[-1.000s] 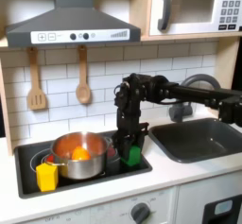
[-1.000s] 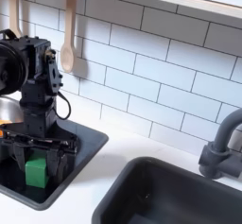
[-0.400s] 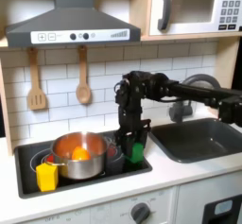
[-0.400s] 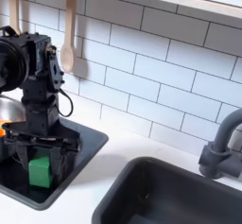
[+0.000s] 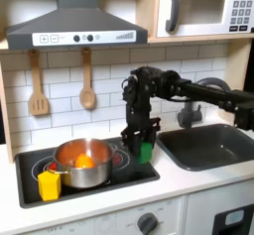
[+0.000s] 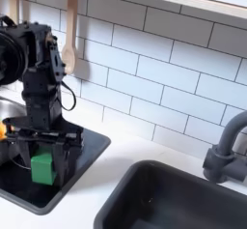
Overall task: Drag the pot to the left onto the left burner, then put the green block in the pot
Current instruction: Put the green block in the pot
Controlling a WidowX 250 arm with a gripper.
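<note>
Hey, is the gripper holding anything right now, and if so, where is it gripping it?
Yes. The gripper holds the green block, its fingers closed on the block's two opposite sides, with the block raised off the cooktop.

black toy cooktop (image 5: pixel 139 176) under the pot (image 5: pixel 81 163) on the left burner (image 5: pixel 45 166), yellow cup (image 5: pixel 49 185) alongside

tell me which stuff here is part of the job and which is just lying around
Job: pot, left burner, green block, held in the gripper.
Lying about: yellow cup, orange piece in the pot, two hanging wooden utensils, sink.
</note>
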